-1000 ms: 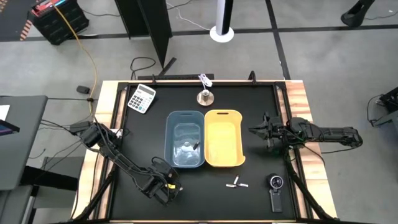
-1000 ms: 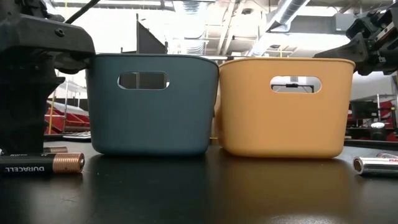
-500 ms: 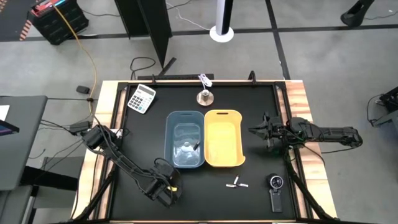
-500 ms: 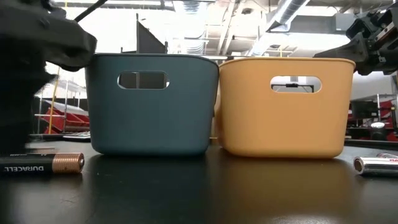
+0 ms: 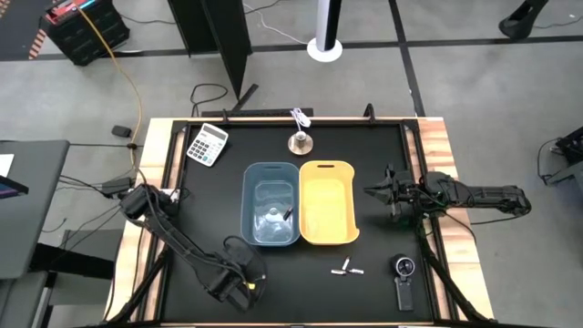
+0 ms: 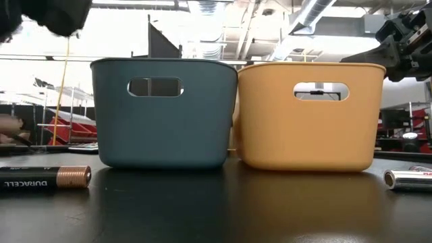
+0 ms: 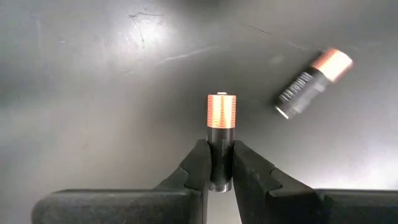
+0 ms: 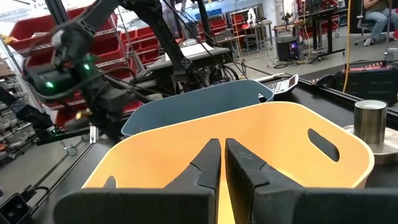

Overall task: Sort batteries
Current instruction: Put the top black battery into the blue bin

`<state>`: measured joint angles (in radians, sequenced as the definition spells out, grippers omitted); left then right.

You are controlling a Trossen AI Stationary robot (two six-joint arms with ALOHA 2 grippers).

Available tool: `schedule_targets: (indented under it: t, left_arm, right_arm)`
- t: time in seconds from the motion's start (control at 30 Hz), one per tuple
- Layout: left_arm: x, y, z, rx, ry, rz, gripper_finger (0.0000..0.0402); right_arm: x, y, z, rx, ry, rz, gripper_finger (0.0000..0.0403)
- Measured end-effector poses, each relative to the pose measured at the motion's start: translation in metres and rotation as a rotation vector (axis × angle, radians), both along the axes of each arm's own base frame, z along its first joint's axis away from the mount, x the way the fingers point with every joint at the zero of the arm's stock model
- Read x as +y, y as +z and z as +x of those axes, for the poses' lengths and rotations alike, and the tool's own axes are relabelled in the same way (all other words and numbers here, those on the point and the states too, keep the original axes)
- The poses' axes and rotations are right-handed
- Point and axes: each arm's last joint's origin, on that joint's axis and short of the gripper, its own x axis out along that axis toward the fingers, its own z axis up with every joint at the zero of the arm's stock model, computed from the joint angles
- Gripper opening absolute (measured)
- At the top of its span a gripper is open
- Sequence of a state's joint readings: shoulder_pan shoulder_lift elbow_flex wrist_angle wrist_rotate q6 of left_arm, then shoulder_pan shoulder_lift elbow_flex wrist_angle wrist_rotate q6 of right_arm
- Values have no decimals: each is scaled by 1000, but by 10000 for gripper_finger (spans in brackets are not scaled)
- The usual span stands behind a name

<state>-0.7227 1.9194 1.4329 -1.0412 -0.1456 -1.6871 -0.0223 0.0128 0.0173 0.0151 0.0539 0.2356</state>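
My left gripper (image 5: 242, 283) is over the table's near left part, shut on a dark battery with a copper end (image 7: 221, 134). A second dark, copper-tipped battery (image 7: 313, 83) lies on its side on the table below, also seen in the low view (image 6: 44, 177). Three white batteries (image 5: 346, 269) lie near the front edge; one silvery battery (image 6: 408, 179) shows in the low view. One dark battery (image 5: 286, 213) lies in the blue bin (image 5: 271, 204). The yellow bin (image 5: 326, 202) stands beside the blue bin. My right gripper (image 5: 375, 191) waits, shut, beside the yellow bin's right wall. My left gripper pinches the battery's dark body (image 7: 219, 158) between its two fingers. The battery lies along the fingers, and its copper end (image 7: 221, 110) sticks out past the fingertips toward the table. The fingers come from above. The battery is lifted clear of the table.
A calculator (image 5: 208, 144) and a metal weight (image 5: 300, 141) sit at the far side. A black round-dialled gadget with a handle (image 5: 404, 278) lies at the near right. The two bins stand side by side mid-table, with bare black table to their left.
My left gripper has risen from the table and shifted a little toward the near edge, leaving the low view upward, with one dark battery lifted clear. The other dark battery stayed where it lay.
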Motion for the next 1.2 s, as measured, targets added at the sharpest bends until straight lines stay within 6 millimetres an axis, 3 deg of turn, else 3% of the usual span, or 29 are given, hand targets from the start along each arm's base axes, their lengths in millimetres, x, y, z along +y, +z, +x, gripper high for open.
schedule_targets:
  t: [0.27,0.37,0.5,0.63,0.83,0.97,1.2]
  left_arm:
    - [-11,62,11,-106,-151,25,40]
    - [0,89,22,-195,-208,143,40]
    - [30,115,34,-232,-222,374,40]
    - [64,118,52,-195,-235,483,40]
    - [106,110,73,-92,-274,500,42]
    - [117,100,74,-36,-296,514,66]
    - [116,97,70,-5,-299,532,169]
  right_arm:
    - [0,0,0,0,0,0,43]
    - [0,0,0,-1,0,0,43]
    - [0,1,0,-13,0,0,43]
    - [0,2,0,-20,0,0,43]
    - [0,2,0,-21,0,0,43]
    - [0,2,0,-22,0,0,43]
    - [0,2,0,-22,0,0,43]
